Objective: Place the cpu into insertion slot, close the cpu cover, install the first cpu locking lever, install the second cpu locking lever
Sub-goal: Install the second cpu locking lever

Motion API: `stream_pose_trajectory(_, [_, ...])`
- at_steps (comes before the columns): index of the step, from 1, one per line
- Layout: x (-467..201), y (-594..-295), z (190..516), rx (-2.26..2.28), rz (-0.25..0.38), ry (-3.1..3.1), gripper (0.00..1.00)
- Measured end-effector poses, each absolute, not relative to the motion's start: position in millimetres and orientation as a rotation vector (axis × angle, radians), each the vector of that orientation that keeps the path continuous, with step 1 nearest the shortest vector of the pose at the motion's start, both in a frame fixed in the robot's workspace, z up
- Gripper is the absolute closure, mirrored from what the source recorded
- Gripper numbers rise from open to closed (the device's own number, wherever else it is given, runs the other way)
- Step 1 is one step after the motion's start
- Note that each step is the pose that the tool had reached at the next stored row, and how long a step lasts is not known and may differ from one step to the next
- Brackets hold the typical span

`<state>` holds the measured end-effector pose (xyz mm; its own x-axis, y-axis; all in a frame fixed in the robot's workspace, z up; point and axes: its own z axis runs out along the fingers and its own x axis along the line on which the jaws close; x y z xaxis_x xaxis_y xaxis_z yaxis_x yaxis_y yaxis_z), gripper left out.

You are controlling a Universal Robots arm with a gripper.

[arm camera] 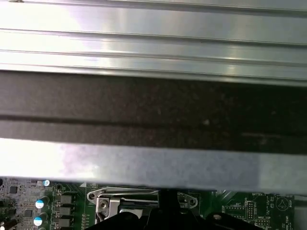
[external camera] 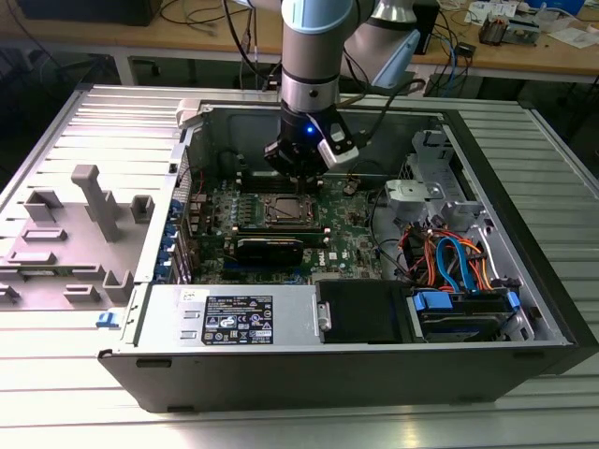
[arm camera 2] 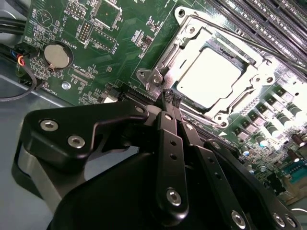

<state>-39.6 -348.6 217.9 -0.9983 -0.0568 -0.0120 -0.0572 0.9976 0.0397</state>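
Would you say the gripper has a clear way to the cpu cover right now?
Probably yes: the gripper hangs just beside the cpu cover with its fingers together, and nothing stands between them on the circuit board.

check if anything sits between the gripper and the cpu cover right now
Nothing visible does. In the second wrist view the gripper hangs just beside the cpu cover, which lies closed around the cpu, with bare board between them.
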Motion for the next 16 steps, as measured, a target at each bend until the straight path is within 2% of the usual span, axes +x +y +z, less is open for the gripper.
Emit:
stream_pose_trajectory(2, [-40,-349,218,-0.089,0.062,3.13,0.89])
stream_pose_trajectory(4, [-40,-375,219,-0.089,0.066,3.132,0.89])
stream_pose_trajectory(8, [-40,-377,232,-0.079,0.067,3.134,0.89])
stream_pose_trajectory(16, [-40,-378,234,-0.076,0.067,3.137,0.89])
